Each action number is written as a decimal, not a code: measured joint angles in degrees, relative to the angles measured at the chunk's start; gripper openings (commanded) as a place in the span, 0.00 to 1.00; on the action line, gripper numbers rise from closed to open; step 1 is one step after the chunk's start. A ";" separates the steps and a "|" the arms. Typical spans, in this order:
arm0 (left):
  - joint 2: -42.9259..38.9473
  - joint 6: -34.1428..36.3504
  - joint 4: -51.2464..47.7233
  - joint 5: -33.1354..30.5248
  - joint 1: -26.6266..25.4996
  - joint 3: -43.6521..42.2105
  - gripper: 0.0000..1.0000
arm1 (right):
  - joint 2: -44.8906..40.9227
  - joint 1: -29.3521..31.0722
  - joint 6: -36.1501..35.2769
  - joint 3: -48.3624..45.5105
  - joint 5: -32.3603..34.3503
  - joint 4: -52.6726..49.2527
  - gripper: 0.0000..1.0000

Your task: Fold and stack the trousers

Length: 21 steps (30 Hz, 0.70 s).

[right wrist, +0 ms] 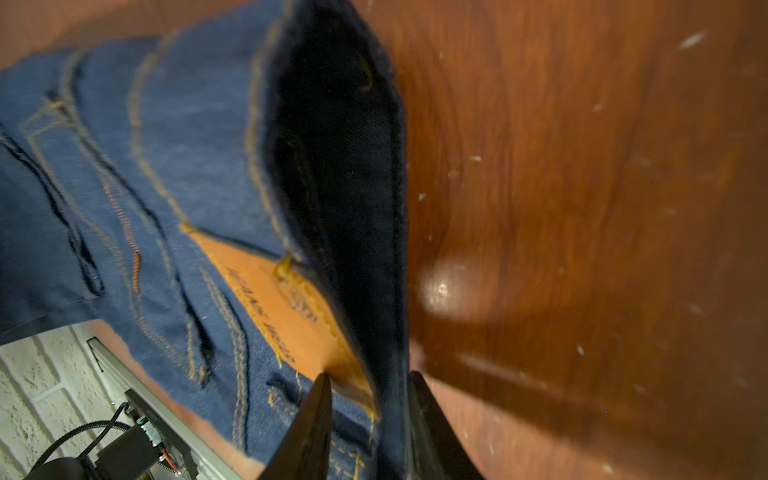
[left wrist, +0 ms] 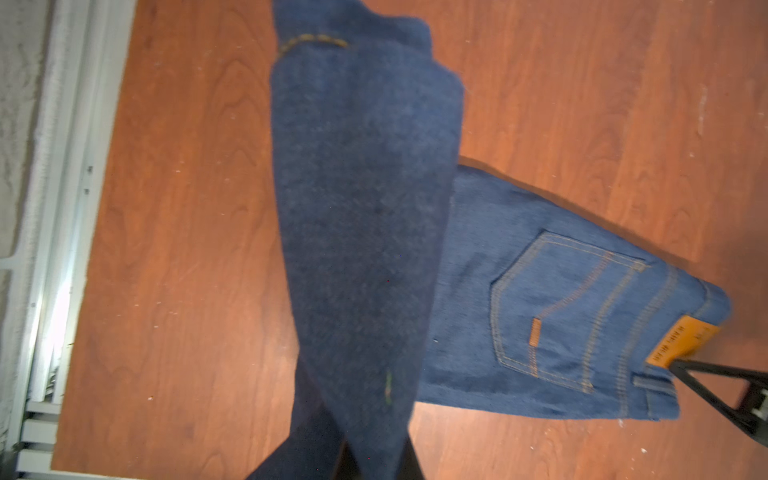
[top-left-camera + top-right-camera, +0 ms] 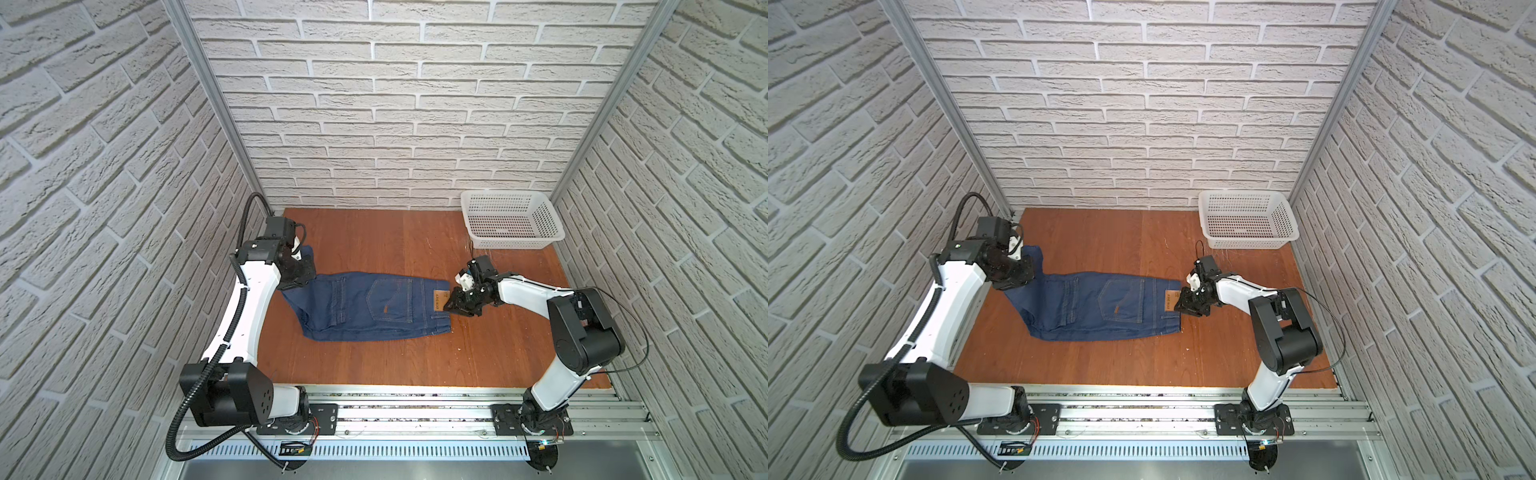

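The trousers (image 3: 374, 305) (image 3: 1100, 307), dark blue jeans with tan stitching, lie folded lengthwise on the wooden table (image 3: 374, 241), waist to the right. My left gripper (image 3: 297, 276) (image 3: 1013, 276) is shut on the leg end and holds it off the table. In the left wrist view the dark leg cloth (image 2: 361, 208) rises from the jaws (image 2: 374, 465). My right gripper (image 3: 451, 305) (image 3: 1179, 305) (image 1: 368, 395) is at the waistband by the tan patch (image 1: 282, 307). Its fingers stand apart, with the waistband edge (image 1: 353, 187) loose between them.
A white perforated basket (image 3: 544, 218) (image 3: 1285, 216) stands at the table's back right corner. Brick-pattern walls close in the left, back and right sides. An aluminium rail (image 3: 415, 409) carrying both arm bases runs along the front edge.
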 measured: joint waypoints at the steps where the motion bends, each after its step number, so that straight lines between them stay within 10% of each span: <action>1: -0.11 -0.48 0.11 0.28 -1.11 0.00 0.00 | 0.39 0.13 0.15 0.00 -0.52 0.50 0.28; 21: 5.68 -10.64 8.94 1.53 -22.53 0.20 0.00 | 1.60 3.52 1.05 -1.31 -1.11 6.49 0.13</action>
